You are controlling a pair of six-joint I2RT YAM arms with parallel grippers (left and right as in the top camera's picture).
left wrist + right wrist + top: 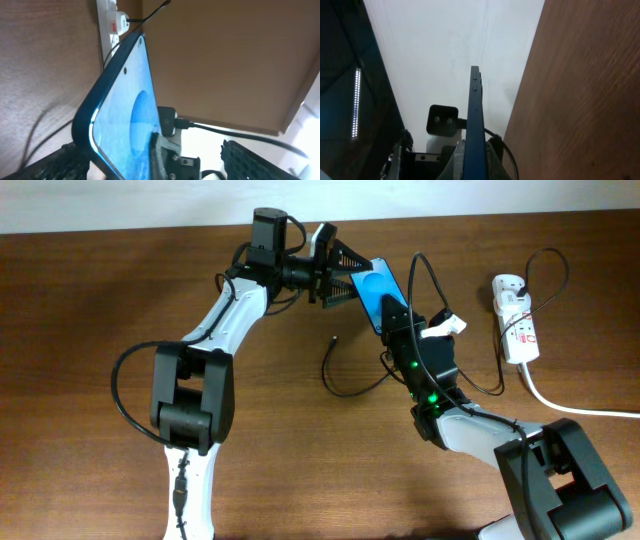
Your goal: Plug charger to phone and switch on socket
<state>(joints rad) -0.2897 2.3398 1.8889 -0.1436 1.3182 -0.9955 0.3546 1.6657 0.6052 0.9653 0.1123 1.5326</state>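
Take note of what cannot be read. The right fingers (pixel 398 318) cover the near end of the slim black-framed phone (pixel 378 288) with the bright blue screen. Its port is therefore hidden, but that end is held clear of the surface. The red switch marks on the white oblong power strip (pixel 516 320) are too small to show their position. Part of the thin black charger cable (pixel 326 368) passes under the right arm (pixel 470 425) and is hidden. Its plug end at the strip is hard to make out.

The right fingers pinch the phone, which the right wrist view shows edge-on between them. The left fingers (pixel 255 160) are spread, one on each side of the phone, and you cannot confirm contact. The phone is held tilted at centre far, between the two arms.

The brown wood-grain surface (pixel 100 300) carries everything but the phone, which the right gripper holds above it. A pale wall (pixel 120 195) runs along its far edge.

The cable's small connector tip (pixel 332 337) lies free on the surface, nearer than the phone and to its left, apart from it, at the end of an open loop. The power strip lies at far right, well apart from the phone. Its thick white cord (pixel 570 405) runs off the right edge. The right arm lies between the loop and the strip.
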